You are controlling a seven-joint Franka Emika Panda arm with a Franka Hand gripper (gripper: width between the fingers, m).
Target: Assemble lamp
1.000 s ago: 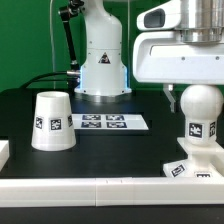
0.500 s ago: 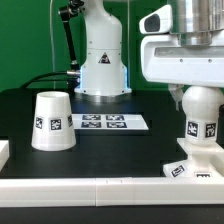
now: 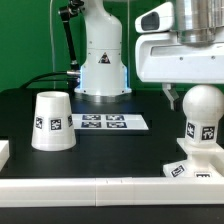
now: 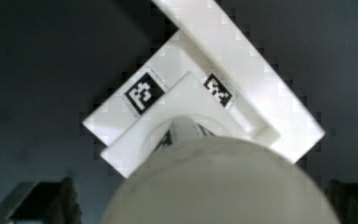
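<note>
Up front, the bulb [image 3: 201,112] stands upright on the base [image 3: 190,168]. The gripper [image 3: 186,97], fingers spread astride the bulb, could knock it crooked if it closes off-centre. The shade [image 3: 52,120] stands well apart.

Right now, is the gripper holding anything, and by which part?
Nothing: the gripper is open, its fingers clear on either side of the bulb.

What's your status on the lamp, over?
Gripper open, fingers either side of bulb. Bulb upright on base neck. Shade apart at exterior view's left, not yet fitted. Marker board flat between, no obstruction.
</note>
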